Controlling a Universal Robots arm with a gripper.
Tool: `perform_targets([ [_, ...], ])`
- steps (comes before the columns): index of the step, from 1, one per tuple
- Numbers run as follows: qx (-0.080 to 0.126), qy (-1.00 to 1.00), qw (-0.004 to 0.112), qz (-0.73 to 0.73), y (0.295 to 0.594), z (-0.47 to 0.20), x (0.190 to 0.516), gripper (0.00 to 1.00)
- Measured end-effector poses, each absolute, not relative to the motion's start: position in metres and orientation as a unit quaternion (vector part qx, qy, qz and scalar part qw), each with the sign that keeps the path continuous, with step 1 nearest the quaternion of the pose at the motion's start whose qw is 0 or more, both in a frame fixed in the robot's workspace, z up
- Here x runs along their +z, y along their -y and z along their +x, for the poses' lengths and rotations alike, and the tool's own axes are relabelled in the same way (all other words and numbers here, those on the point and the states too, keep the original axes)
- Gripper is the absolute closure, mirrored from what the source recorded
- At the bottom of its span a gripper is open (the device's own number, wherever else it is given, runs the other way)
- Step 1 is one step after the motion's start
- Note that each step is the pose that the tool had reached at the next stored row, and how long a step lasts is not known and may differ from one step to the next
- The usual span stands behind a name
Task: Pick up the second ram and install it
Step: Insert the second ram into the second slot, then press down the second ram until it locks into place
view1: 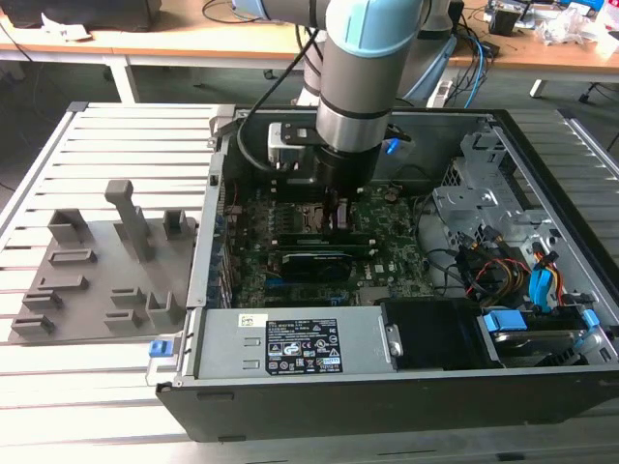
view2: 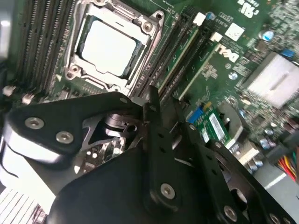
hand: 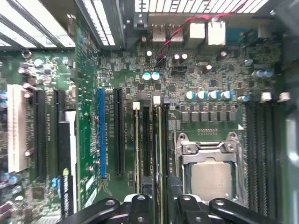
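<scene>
The arm reaches down into the open computer case (view1: pixel 387 387), which lies on the slatted tabletop (view1: pixel 97 135). In the exterior view the fingers (view1: pixel 338 220) meet the motherboard (view1: pixel 387 266) just at three o'clock of the CPU socket (view1: pixel 303 215). The fingers are drawn narrow, one on each flat side of the second ram (hand: pixel 159 140), which in the first wrist view stands on edge in a slot just beside the socket, with a white latch at its far end. Another thin stick (hand: pixel 136 140) stands in a nearby parallel slot. In the second wrist view the stick's green edge runs straight in between the dark fingertips (view2: pixel 152 100). At nine o'clock of the case in the exterior view, well apart, lies the grey fixture (view1: pixel 97 280) with upright posts.
</scene>
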State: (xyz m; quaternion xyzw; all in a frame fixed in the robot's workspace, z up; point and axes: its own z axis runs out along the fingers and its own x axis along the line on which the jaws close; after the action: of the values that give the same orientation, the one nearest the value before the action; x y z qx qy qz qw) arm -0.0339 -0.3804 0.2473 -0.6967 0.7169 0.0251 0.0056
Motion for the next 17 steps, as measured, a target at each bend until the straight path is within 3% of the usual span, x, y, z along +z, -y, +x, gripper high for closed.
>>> perform_targets([
  [4, 0.021, -0.717, 0.002, -0.697, 0.377, -0.034, 0.283, 0.73],
  [5, 0.021, -0.717, 0.002, -0.697, 0.377, -0.034, 0.286, 0.81],
  [8, 0.021, -0.717, 0.002, -0.697, 0.377, -0.034, 0.300, 0.89],
  [17, 0.022, -0.717, 0.002, -0.697, 0.377, -0.030, 0.299, 0.89],
])
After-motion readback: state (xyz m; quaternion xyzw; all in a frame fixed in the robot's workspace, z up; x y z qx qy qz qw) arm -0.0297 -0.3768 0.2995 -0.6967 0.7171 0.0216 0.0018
